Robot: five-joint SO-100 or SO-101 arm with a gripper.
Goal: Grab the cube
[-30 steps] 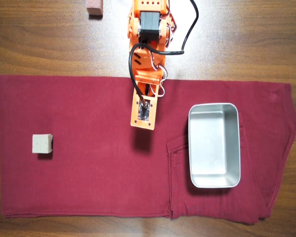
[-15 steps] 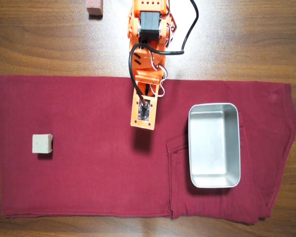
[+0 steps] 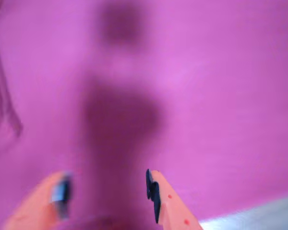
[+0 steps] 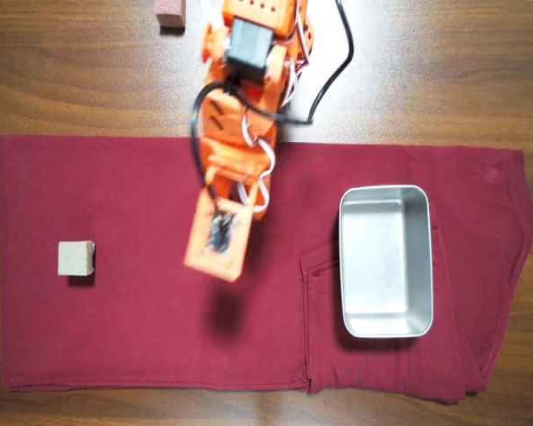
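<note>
The cube [image 4: 75, 258] is small, pale beige-grey and speckled. It lies on the dark red cloth [image 4: 142, 337] at the left in the overhead view, well to the left of my orange gripper [image 4: 215, 264]. The gripper hangs over the middle of the cloth, blurred by motion. In the wrist view the gripper [image 3: 108, 191] is open and empty, its two fingers apart over bare cloth [image 3: 221, 96], which looks magenta there. The cube is out of the wrist view.
A metal tray [image 4: 346, 266] stands empty on the cloth at the right in the overhead view. A reddish-brown block [image 4: 170, 12] sits on the wooden table [image 4: 71, 80] at the top edge, left of the arm's base. A black cable [image 4: 324, 84] trails from the arm.
</note>
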